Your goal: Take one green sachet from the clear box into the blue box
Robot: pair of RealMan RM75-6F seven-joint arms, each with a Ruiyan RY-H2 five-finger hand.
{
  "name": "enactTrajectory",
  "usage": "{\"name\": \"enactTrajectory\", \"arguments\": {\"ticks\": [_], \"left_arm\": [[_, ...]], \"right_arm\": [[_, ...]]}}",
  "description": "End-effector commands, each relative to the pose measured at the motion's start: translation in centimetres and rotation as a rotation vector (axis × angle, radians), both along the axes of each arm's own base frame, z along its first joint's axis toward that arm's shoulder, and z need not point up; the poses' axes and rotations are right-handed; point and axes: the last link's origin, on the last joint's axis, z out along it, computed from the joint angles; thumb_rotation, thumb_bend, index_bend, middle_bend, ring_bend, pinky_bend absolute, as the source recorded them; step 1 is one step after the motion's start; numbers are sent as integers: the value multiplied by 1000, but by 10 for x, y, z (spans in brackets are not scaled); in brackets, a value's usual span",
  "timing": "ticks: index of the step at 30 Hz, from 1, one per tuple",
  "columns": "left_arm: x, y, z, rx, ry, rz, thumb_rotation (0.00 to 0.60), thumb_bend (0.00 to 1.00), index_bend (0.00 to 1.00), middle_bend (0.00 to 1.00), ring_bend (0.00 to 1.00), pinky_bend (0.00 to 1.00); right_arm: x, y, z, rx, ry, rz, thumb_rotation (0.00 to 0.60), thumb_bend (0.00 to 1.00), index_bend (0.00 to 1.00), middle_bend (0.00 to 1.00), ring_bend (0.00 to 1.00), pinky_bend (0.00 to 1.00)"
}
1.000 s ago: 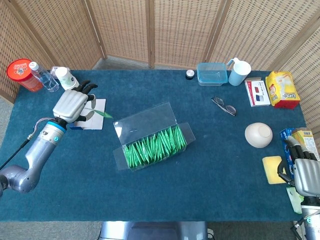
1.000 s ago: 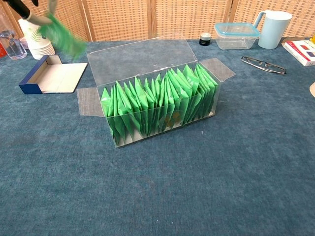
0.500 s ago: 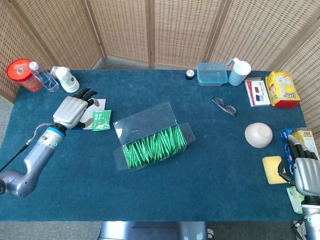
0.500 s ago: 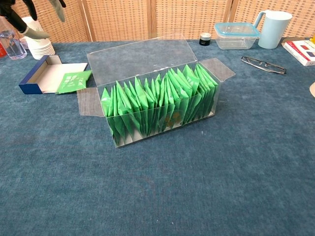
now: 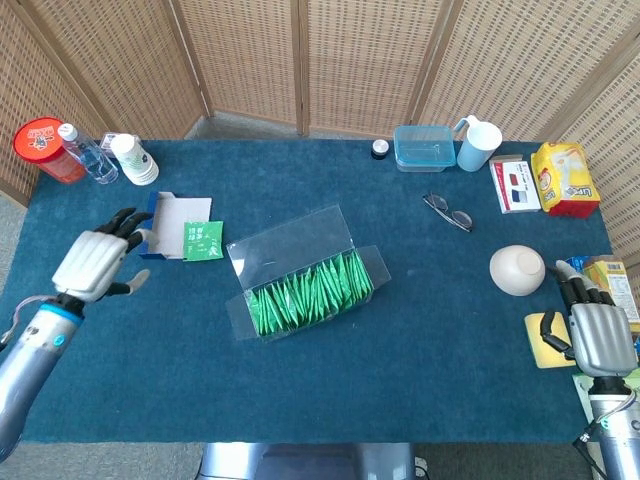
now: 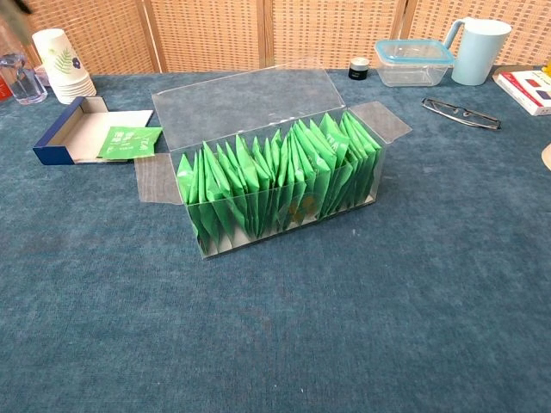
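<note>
A clear box (image 5: 305, 275) (image 6: 271, 163) packed with several upright green sachets stands mid-table with its lid flaps open. To its left lies the open blue box (image 5: 172, 224) (image 6: 82, 131); one green sachet (image 5: 203, 240) (image 6: 128, 142) lies flat across its right edge. My left hand (image 5: 97, 265) hovers over the cloth left of and nearer than the blue box, fingers spread, holding nothing. My right hand (image 5: 596, 335) hovers at the table's right edge, fingers apart and empty. The chest view shows only a blurred bit of my left hand.
At the back left stand a red-lidded tub (image 5: 43, 148), a water bottle (image 5: 85, 152) and stacked paper cups (image 5: 134, 158). A lidded container (image 5: 424, 147), pitcher (image 5: 479, 143), glasses (image 5: 448, 212), white bowl (image 5: 517, 269), yellow sponge (image 5: 544, 338) and snack boxes fill the right side.
My left hand let go of the green sachet, which now lies on the blue box's right edge. The hand then drew back left and toward the table's near side. The right hand shifted slightly.
</note>
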Motion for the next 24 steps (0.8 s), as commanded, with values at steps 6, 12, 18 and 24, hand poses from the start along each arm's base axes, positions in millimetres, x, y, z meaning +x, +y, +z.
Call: {"name": "enactTrajectory", "arguments": {"ticks": [6,12,18,24], "left_arm": [[-36,-61,21,61,-39,106,600,302,312,139,75,315],[-56,-103,28,99,-67,182,600,302,312,139,75,315],[-68,-132,33,132,-50,216,600,302,314,139,76,315],[-68,-150,38,179,-67,220,600,302,315,140,76,315]], "right_arm": [[9,-8,-4,29,19,27,317,718,116,143,143,235],[16,-13,-8,41,40,54,317,718,116,135,126,213],[20,-13,-9,44,53,61,318,717,116,133,114,192],[23,-12,-11,50,46,67,317,718,116,133,112,190]]}}
